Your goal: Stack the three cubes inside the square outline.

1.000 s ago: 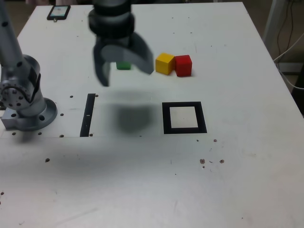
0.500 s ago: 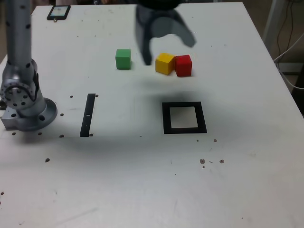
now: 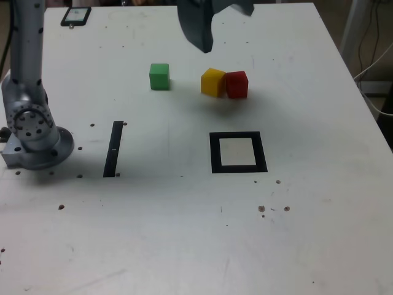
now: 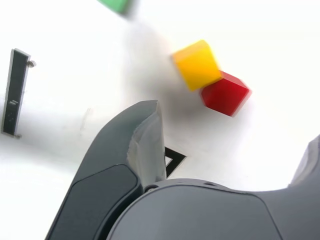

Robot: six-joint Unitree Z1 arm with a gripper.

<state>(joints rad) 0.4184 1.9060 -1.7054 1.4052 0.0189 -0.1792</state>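
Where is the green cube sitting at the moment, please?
In the exterior view the green cube sits alone on the table, to the left of the touching yellow cube and red cube, farther back than the black strip.

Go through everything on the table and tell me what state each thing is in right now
hand: open, holding nothing, above the table behind the cubes
green cube: flat on the table, standing alone
yellow cube: on the table, touching the red cube
red cube: on the table, against the yellow cube
square outline: nothing inside it
black strip: lying flat, nothing on it
phone: flat near the table's far edge
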